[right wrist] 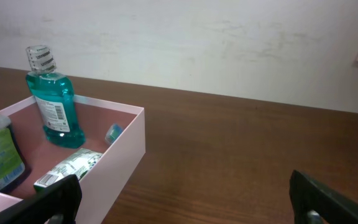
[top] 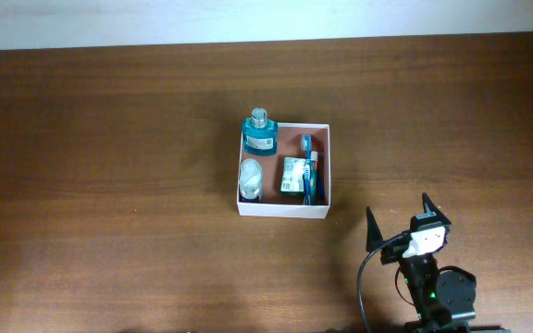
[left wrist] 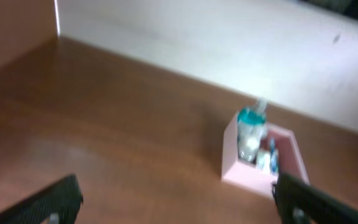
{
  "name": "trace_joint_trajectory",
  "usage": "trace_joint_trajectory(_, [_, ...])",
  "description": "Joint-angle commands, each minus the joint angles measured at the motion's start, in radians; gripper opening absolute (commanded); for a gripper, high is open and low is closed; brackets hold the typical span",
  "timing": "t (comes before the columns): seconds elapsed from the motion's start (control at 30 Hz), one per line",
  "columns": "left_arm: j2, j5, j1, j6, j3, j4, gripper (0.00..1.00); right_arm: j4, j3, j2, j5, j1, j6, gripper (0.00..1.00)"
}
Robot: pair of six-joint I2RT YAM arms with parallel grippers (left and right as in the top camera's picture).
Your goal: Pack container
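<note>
right claw (top: 400, 217) and left claw (left wrist: 179, 205) released, empty, container (top: 282, 209) well ahead of both

On your wooden table (top: 109, 166): teal bottle (top: 259, 132) upright, small clear bottle (top: 250, 178) near it, blue toothbrush (top: 309, 168) lying just beside a green carton (top: 292, 175).

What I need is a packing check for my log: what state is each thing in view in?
container: lidless, upright on the table, holding several items.
teal bottle: upright in the container's corner, capped.
small clear bottle: inside the container, pose unclear.
green packet: lying flat inside.
blue toothbrush: lying along the wall inside.
left gripper: open, empty.
right gripper: open, empty.
</note>
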Motion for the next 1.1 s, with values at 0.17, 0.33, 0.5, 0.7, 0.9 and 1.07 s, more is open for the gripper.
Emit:
trace_joint_trajectory(0.17, [-0.103, 0.020, 0.024, -0.002, -0.267, 0.307, 0.99, -0.006, -0.005, -0.008, -0.002, -0.008, -0.002, 0.98])
trace_joint_trajectory(0.33, [-0.162, 0.052, 0.049, -0.002, -0.466, 0.472, 0.99, -0.006, -0.005, -0.009, -0.002, -0.008, -0.002, 0.98])
trace_joint_trajectory(0.5, [-0.165, 0.090, 0.077, -0.002, -0.618, 0.598, 0.99, -0.006, -0.005, -0.008, -0.002, -0.008, -0.002, 0.98])
trace_joint_trajectory(0.7, [-0.165, 0.123, 0.084, -0.002, -0.788, 0.770, 0.99, -0.006, -0.005, -0.008, -0.002, -0.008, -0.002, 0.98])
trace_joint_trajectory(0.9, [-0.165, 0.125, 0.084, -0.002, -0.980, 0.979, 0.99, -0.006, -0.005, -0.008, -0.002, -0.008, -0.002, 0.98])
trace_joint_trajectory(1.07, [-0.165, 0.132, 0.084, -0.002, -1.117, 1.139, 0.99, -0.006, -0.005, -0.008, -0.002, -0.008, -0.002, 0.98])
